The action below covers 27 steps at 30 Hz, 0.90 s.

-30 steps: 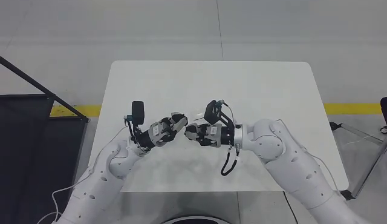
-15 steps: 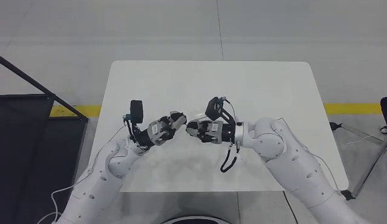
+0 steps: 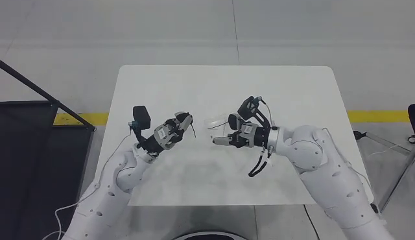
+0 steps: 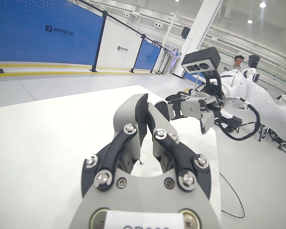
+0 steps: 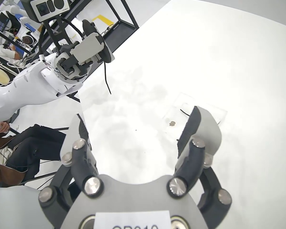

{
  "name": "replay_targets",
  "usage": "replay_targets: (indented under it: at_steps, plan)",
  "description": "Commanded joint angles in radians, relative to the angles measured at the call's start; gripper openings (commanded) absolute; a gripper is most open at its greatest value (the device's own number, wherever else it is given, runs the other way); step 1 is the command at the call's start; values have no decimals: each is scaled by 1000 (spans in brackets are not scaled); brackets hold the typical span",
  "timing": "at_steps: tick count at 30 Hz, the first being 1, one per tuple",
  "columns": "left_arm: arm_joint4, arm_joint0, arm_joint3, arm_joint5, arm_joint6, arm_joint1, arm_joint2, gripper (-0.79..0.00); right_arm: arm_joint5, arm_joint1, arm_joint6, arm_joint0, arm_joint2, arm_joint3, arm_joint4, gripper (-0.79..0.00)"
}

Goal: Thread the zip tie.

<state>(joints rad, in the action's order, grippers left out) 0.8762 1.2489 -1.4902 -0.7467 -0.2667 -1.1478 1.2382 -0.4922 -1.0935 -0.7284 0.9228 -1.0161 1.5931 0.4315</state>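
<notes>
Okay, left gripper (image 4: pixel 146 110) clenched on the black zip tie (image 5: pixel 105 77), tail dangling over the white table (image 3: pixel 292 97) | right gripper (image 5: pixel 137 116) released, fingers spread wide, hovering opposite, apart from the tie

**Black on white**

The zip tie (image 5: pixel 105 77) is black. The counter (image 3: pixel 292 97) is plain white. The fingers (image 4: pixel 124 114) are grey with black ribbed pads (image 4: pixel 141 110). The floor (image 3: pixel 162 26) is pale grey with a yellow stripe (image 3: pixel 382 116). The panels (image 4: pixel 38 36) are blue, dotted white.
</notes>
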Motion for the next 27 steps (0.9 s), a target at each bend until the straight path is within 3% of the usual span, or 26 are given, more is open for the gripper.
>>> replay_targets:
  at_steps: [1,7,12,17,20,24,26,27]
  plan:
    - [0,0,0,0,0,0,0,-785,0,0,1,0,0,0,0,0]
    - [24,4,-12,29,14,-1,-3,-785,3,0,4,2,0,0,3,0]
    - [112,24,-43,137,-23,-7,-14,-785,261,-8,58,15,21,41,181,0]
    - [205,30,-48,253,-71,-13,-21,-785,406,-21,17,-20,58,31,266,0]
    - [235,32,-48,295,-91,-18,-32,-785,467,-33,-25,-56,87,6,288,-89]
    - [217,28,-39,293,-93,-22,-35,-785,496,-50,-88,-112,120,-51,281,-135]
    - [217,28,-39,293,-93,-22,-35,-785,501,-59,-109,-139,135,-84,269,-243]
    - [217,28,-39,293,-93,-22,-35,-785,503,-64,-117,-152,143,-101,262,-249]
